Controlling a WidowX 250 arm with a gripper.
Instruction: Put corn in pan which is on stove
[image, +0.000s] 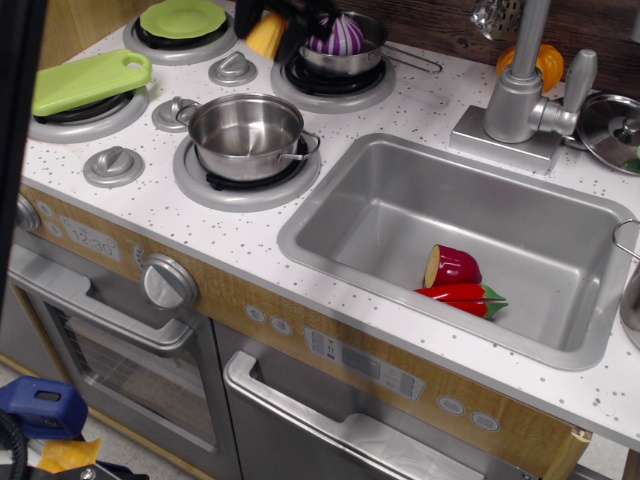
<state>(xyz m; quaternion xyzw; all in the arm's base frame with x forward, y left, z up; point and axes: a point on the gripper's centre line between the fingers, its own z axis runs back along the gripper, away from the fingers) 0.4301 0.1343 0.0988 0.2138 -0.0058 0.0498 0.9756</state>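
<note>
While my end effector is pinching the corn up high at the stove's back edge, I'm aiming for the front pan. I'm lifting before centring over its mouth, lowering and releasing.

At the top edge, the black gripper holds the yellow corn, probably clamped, though its upper part is cut off. Just right of it sits a small pot with a purple striped toy; below it stands an empty steel pan on the stove.

Gripper black, angular, mostly cropped; details unclear
</note>
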